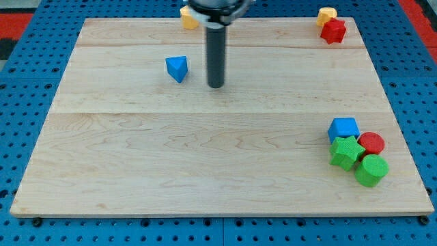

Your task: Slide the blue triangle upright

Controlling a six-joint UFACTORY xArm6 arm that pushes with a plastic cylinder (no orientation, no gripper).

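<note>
The blue triangle (177, 68) lies on the wooden board (205, 157) in the upper left part of the view. My tip (216, 85) rests on the board just to the right of the blue triangle, a short gap away and a little lower in the view. The rod rises straight up from it to the arm at the view's top.
A yellow block (188, 18) sits at the top edge behind the rod. A yellow block (327, 14) and a red star (334, 31) sit at the top right. At the lower right cluster a blue block (343, 128), a red cylinder (372, 143), a green star (346, 152) and a green cylinder (371, 170).
</note>
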